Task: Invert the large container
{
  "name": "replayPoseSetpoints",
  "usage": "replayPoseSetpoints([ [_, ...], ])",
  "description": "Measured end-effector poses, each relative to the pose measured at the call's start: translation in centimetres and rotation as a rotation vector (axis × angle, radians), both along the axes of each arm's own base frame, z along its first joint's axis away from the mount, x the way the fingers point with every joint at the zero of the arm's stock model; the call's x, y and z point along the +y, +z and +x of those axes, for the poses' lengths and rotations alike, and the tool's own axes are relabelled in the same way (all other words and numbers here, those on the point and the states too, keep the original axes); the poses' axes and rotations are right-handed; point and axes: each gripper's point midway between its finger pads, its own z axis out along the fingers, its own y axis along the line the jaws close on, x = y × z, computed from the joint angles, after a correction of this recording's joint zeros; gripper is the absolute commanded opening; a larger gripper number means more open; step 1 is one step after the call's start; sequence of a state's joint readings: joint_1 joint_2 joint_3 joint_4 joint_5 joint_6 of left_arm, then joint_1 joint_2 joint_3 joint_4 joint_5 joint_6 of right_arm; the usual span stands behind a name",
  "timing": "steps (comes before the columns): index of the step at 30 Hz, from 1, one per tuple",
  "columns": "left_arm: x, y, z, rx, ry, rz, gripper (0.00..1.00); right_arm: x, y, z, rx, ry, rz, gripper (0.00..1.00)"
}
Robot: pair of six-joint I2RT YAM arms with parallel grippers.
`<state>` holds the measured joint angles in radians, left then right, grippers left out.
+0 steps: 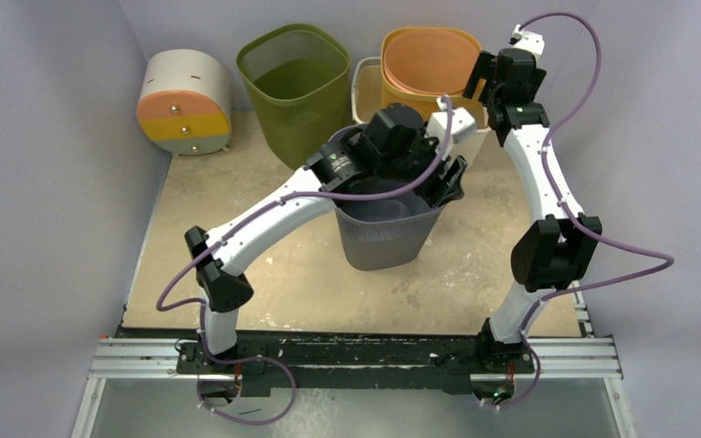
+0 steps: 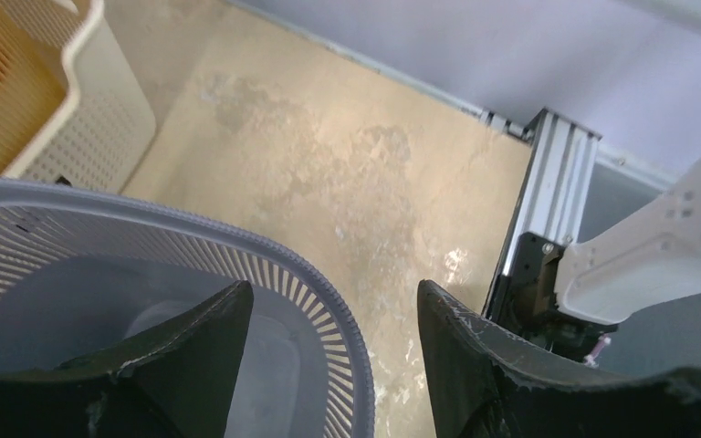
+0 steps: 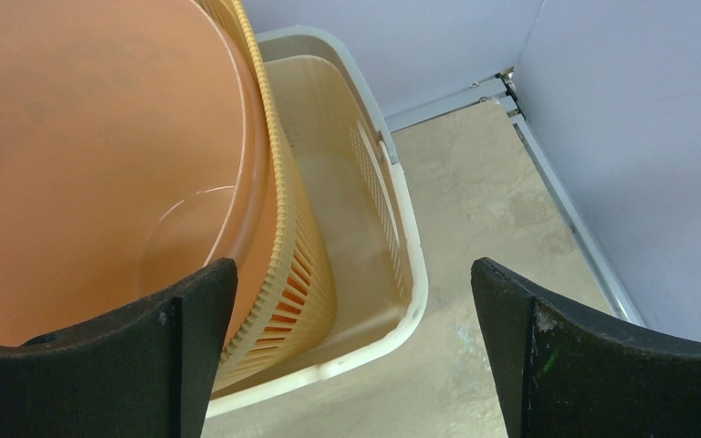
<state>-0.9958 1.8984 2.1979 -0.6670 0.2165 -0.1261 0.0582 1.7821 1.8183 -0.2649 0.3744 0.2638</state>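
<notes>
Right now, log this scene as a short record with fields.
grey basket: upright, mouth up, centre
left gripper: open, one finger inside the grey basket's rim, one outside
right gripper: open, above the edge of the orange bin
orange bin: nested in yellow basket, inside cream basket
green basket: upright, back centre
flip: not yet done

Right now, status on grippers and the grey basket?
Left gripper open, straddling grey basket rim. Right gripper open over cream bin. Basket upright, nothing blocking visible.

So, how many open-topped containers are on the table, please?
5: grey basket centre; green basket behind; cream basket back right, holding yellow basket with orange tub inside. Others may nest unseen.
</notes>
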Motion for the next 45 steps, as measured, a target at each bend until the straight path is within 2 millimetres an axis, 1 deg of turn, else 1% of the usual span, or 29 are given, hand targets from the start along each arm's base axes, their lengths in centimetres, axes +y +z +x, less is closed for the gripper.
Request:
replayPoseSetpoints([
  [3, -0.7, -2.8, 0.2, 0.011, 0.012, 0.072, 0.65, 0.0, 0.0, -0.1, -0.006, -0.002, 0.006, 1.00],
  [5, -0.8, -3.9, 0.8, 0.013, 0.038, 0.099, 0.66, -0.1, 0.1, -0.1, -0.010, -0.002, 0.008, 1.00],
  [7, -0.8, -4.6, 1.4, 0.009, 0.066, 0.118, 0.65, -0.2, 0.0, -0.1, -0.010, -0.004, 0.008, 1.00],
  [10, -0.5, -5.0, 2.2, -0.001, 0.110, 0.134, 0.62, -0.4, 0.0, -0.2, -0.012, -0.001, 0.013, 1.00],
  [13, -0.5, -4.8, 2.7, -0.007, 0.144, 0.138, 0.59, -0.5, 0.1, -0.3, -0.018, 0.003, 0.018, 1.00],
  [17, -0.8, -4.9, 3.0, 0.005, 0.169, 0.138, 0.56, -0.8, 0.3, -0.6, -0.019, -0.004, 0.022, 1.00],
  [26, -1.1, -5.3, 2.5, 0.079, 0.201, 0.143, 0.52, -1.2, 0.7, -1.2, -0.014, -0.012, 0.020, 1.00],
  [31, -0.6, -5.9, 1.9, 0.124, 0.227, 0.169, 0.49, -1.4, 1.2, -2.1, -0.009, -0.015, 0.014, 1.00],
  [33, -0.3, -6.3, 1.7, 0.138, 0.237, 0.188, 0.49, -1.5, 1.5, -2.5, -0.006, -0.018, 0.009, 1.00],
  [37, 0.7, -7.9, 1.1, 0.164, 0.256, 0.261, 0.47, -1.6, 2.5, -3.5, -0.020, -0.018, 0.004, 1.00],
  [38, 0.9, -8.3, 1.0, 0.168, 0.260, 0.279, 0.45, -1.7, 2.8, -3.7, -0.025, -0.019, 0.002, 1.00],
  [41, 1.5, -9.8, 0.9, 0.179, 0.281, 0.337, 0.32, -1.8, 3.3, -4.0, -0.035, -0.027, -0.003, 1.00],
  [43, 1.6, -9.9, 1.0, 0.174, 0.294, 0.340, 0.25, -2.0, 3.2, -4.1, -0.032, -0.033, -0.008, 1.00],
  [45, 1.9, -9.8, 1.2, 0.164, 0.312, 0.349, 0.11, -2.1, 2.8, -4.1, -0.022, -0.035, -0.011, 1.00],
])
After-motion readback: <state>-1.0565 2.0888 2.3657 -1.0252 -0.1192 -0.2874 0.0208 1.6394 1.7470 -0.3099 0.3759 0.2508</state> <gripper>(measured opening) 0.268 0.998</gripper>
